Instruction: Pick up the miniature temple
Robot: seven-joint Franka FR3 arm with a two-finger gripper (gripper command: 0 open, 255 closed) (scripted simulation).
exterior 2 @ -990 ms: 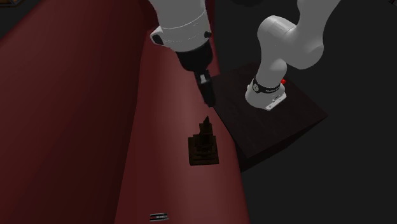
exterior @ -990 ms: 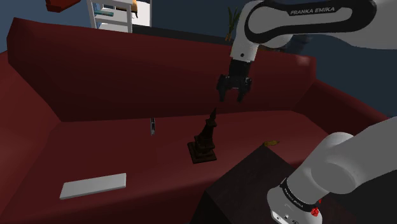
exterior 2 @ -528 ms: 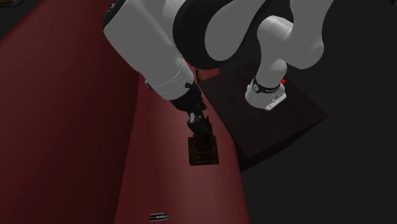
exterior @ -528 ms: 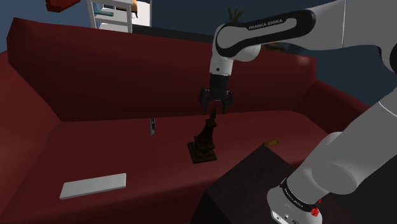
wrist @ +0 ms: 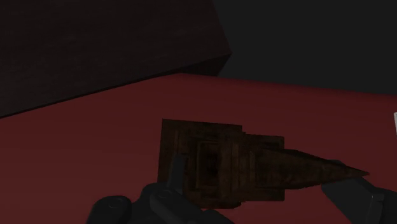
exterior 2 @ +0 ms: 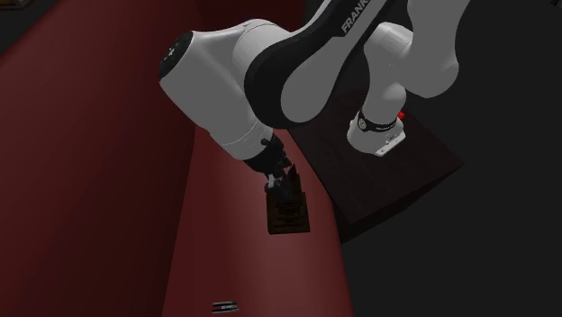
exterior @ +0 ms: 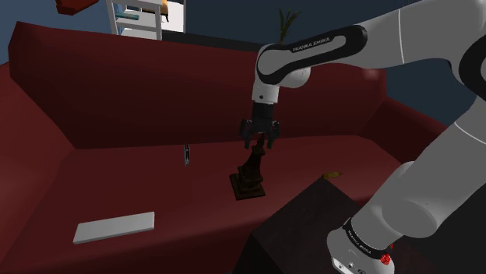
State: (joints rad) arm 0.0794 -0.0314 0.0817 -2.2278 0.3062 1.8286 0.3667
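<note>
Nearest in the shoulder view, the dark box stand fills the lower right corner with the white arm's base bolted on it. Just past its far corner a small brownish scrap lies on the seat of a dark red sofa. Toward that view's left, a flat grey slab rests on the seat near its front edge, well apart from everything else.

Further in, about the middle of the seat, the miniature temple stands upright: dark brown, with a square tiered base and a slender pointed spire. The arm reaches over it from above, and the black tool hangs right on the spire's top. Its fingers are spread wide. In the wrist view one sits by the base and the other by the spire's tip, with the temple lying between them and not clasped.

Behind the temple, close to the foot of the backrest, a small dark stick-like object lies on the cushion. Beyond the sofa's back, a white shelf unit and the leaves of a plant show against a blue-grey wall.
</note>
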